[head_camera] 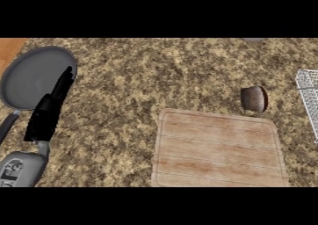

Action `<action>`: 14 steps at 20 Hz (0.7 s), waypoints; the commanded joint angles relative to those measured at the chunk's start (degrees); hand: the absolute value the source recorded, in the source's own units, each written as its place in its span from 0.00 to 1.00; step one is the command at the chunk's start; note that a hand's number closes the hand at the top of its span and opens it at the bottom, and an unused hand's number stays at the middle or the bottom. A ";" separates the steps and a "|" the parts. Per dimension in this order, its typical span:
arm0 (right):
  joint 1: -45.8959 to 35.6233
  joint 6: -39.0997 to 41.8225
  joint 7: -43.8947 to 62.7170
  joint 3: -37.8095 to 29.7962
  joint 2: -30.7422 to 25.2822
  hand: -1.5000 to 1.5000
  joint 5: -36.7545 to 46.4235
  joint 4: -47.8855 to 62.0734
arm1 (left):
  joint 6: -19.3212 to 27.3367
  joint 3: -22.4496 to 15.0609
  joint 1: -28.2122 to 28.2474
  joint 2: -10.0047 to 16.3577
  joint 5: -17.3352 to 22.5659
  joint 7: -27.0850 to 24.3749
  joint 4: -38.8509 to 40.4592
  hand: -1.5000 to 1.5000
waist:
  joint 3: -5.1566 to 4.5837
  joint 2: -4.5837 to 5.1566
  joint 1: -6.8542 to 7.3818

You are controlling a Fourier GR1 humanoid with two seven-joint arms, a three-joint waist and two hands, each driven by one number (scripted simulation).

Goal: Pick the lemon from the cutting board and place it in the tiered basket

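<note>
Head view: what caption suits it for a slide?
Open left hand by a grey pan; cutting board, brown round object and wire basket to the right.

A single view looks steeply down from the robot's head onto the counter, near enough that its speckled top fills almost everything. The cutting board lies at 5 o'clock against the lower edge, a pan at 10 o'clock, and the tiered basket is clipped at 3 o'clock.

Worktop: speckled tan-and-brown stone. Cutting board: pale wood, reddish grain streaks. Pan, far left: grey. Left hand black, forearm grey. Basket, right: white wire mesh. Round object: dark brown.
</note>
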 commanded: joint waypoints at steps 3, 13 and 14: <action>-9.34 2.76 16.49 -0.05 -1.29 1.00 11.63 9.89 | -0.71 -0.54 -1.81 -0.45 -0.10 0.52 1.00 0.50 | 0.07 -0.13 0.87; -15.42 -2.07 15.46 -5.40 0.71 1.00 17.90 19.99 | 1.39 -0.59 -3.26 -2.32 -1.54 1.32 2.69 0.50 | 0.52 -0.46 -1.59; -16.89 -0.56 15.89 -5.04 1.70 1.00 18.99 20.81 | 1.32 0.53 -4.00 -1.71 -1.49 0.61 4.77 0.50 | 0.44 -0.49 -1.96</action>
